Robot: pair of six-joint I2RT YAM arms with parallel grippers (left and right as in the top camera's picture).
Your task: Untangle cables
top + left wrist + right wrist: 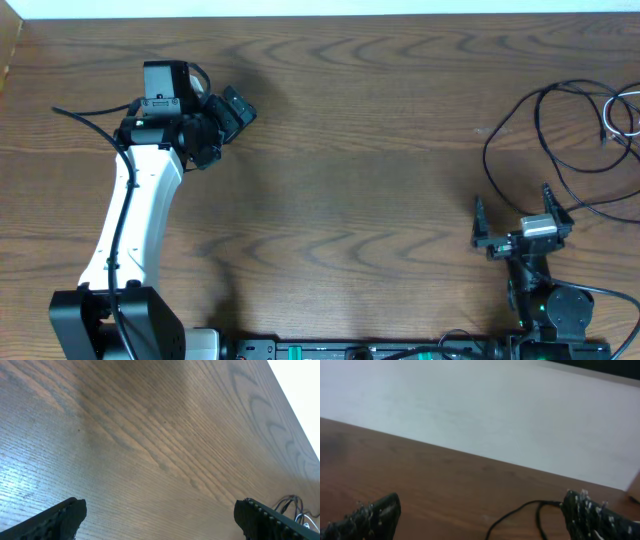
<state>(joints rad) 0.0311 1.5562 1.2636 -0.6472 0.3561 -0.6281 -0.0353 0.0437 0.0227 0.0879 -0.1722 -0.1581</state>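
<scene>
Left tool [238, 107] and right tool [514, 213] gape released; black cables [538, 118] loop near the right tool.

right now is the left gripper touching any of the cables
Apart. The overhead view shows the left gripper at the upper left and the cables looped at the far right, with a wide stretch of bare table between them.

**One worktop, two arms, a cluster of cables**

One wooden worktop [360, 150]. Two robot arms with two grippers: the left gripper [235, 110] and the right gripper [513, 197]. One white cable [607, 118]. The black cables [537, 118] overlap and leave the frame, so their number cannot be told.
</scene>
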